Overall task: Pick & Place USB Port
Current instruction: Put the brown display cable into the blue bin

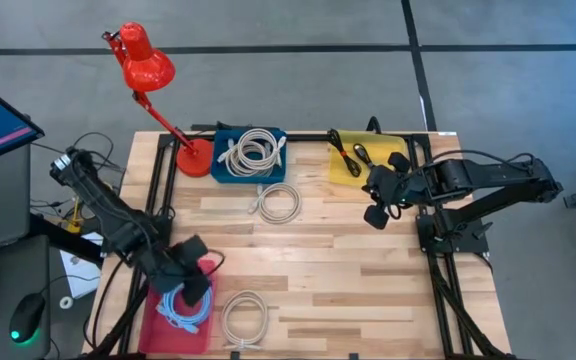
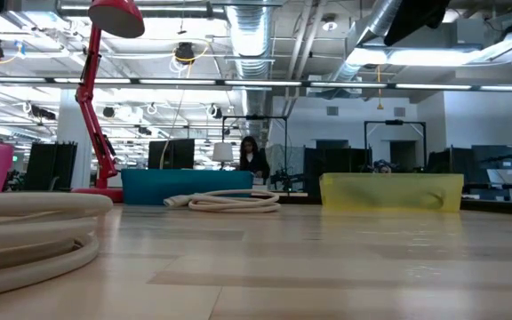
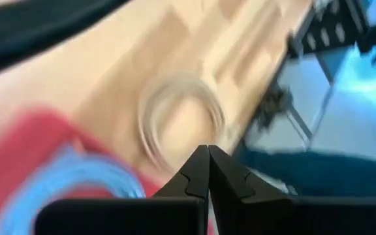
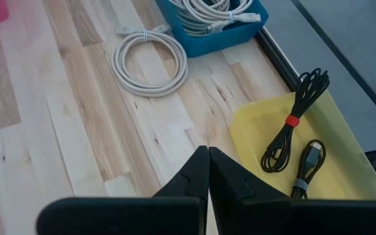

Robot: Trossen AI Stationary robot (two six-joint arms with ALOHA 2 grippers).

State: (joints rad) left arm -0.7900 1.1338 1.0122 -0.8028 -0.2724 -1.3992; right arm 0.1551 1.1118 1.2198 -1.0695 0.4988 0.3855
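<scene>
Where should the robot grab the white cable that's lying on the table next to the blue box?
Best guess: take the white cable coil from straight above, the jaws straddling one side of the loop. It lies flat on the wooden table just outside the blue bin, and the side away from the bin has open wood around it.

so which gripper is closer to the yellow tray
Right. The right gripper hovers at the yellow tray's edge; the left gripper is across the table over the pink tray.

Bare table centre [image 1: 318, 250] passable; white cable coil [image 1: 277, 203] at 12 o'clock, another coil [image 1: 243, 318] at 7 o'clock.
</scene>
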